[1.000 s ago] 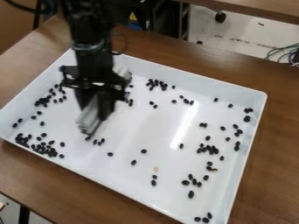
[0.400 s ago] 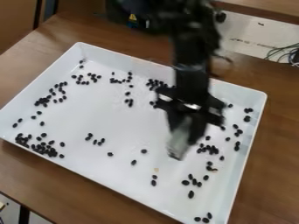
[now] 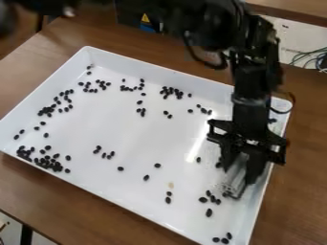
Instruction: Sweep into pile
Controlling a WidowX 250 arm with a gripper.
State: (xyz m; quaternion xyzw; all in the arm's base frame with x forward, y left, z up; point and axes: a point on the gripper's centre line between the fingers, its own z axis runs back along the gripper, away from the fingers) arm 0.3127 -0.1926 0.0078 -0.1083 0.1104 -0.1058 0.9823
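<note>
Gripper [image 3: 239, 174] beside black beans [image 3: 202, 199]

Lighting's moderate indoor, uneven by area. Tray [image 3: 108, 134] reads bright; wood surface [image 3: 297, 191] is darker, with a dull sheen. Main glare: narrow white streak on the tray floor, nearer its right edge and running roughly parallel to it. Thin highlights on the tray's rim by the near edge. Soft grey shading around the pincer [image 3: 239, 178] by the tray's right edge, small glints on its body. Arm [image 3: 198, 21] goes near-black, most detail lost, motion smear beyond the surface's far left corner. Light source direction: can't tell.
</note>
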